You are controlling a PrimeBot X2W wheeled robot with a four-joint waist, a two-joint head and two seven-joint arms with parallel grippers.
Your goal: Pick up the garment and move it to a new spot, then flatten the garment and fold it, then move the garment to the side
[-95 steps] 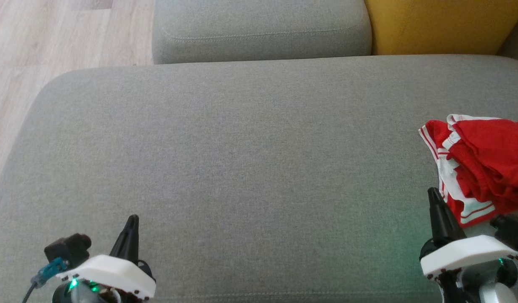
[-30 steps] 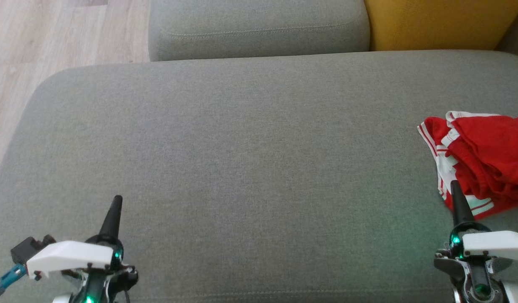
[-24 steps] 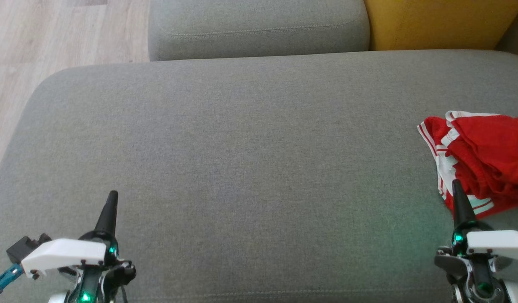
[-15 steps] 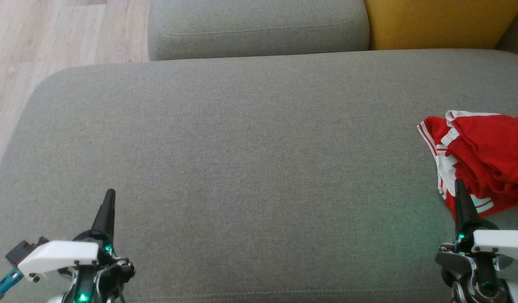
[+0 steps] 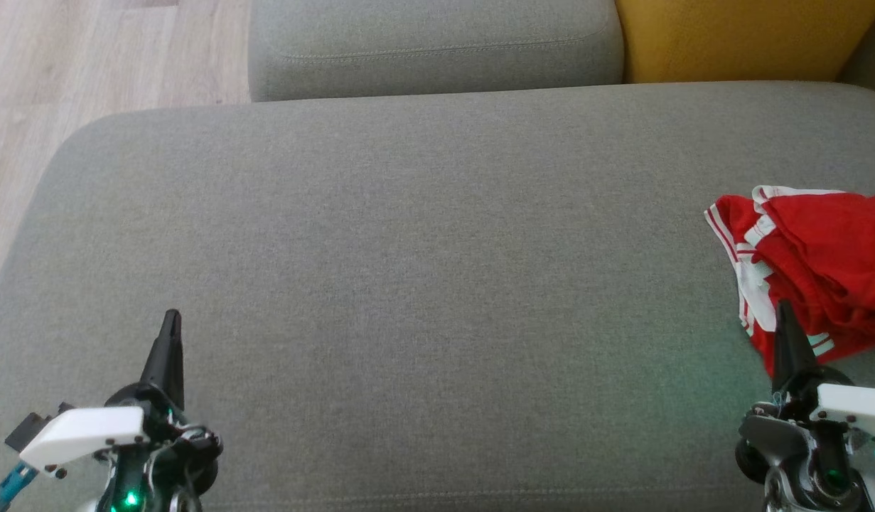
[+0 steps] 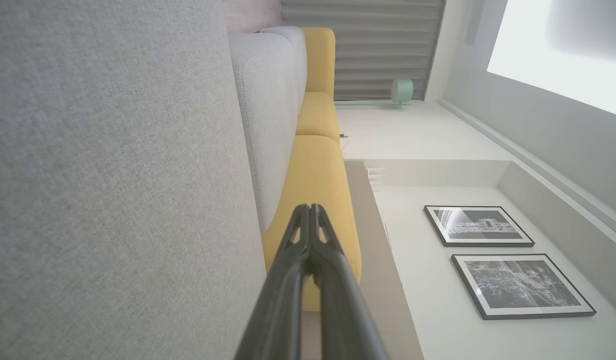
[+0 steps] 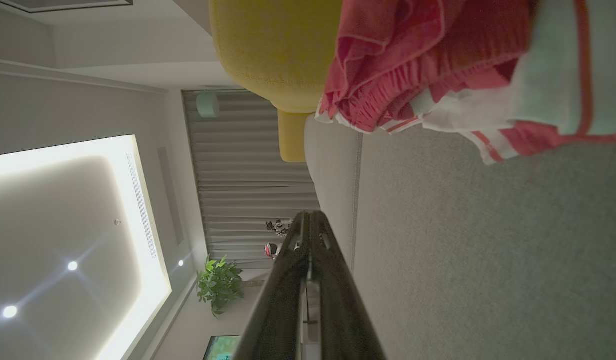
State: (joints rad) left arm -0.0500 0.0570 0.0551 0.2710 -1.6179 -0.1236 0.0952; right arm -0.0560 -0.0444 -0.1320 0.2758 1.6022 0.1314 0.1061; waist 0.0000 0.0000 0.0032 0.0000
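Observation:
A crumpled red garment with white stripes [image 5: 821,263] lies bunched at the right edge of the grey sofa seat [image 5: 423,270]; it fills the top right of the right wrist view [image 7: 438,65]. My right gripper [image 5: 785,313] is shut and empty, its tip just at the garment's near edge. In its own wrist view the right gripper [image 7: 310,215] has both fingers pressed together. My left gripper [image 5: 171,316] hovers over the bare seat at the lower left, shut and empty, as its wrist view also shows [image 6: 310,207].
A grey back cushion [image 5: 437,46] and a yellow cushion [image 5: 743,39] line the far edge of the seat. Wooden floor [image 5: 67,71] lies beyond the seat's left end. The wide grey seat stretches between both grippers.
Both arms rolled at the wrist and lifted their tips a little farther up the seat. The left gripper drifted left. The garment has not moved.

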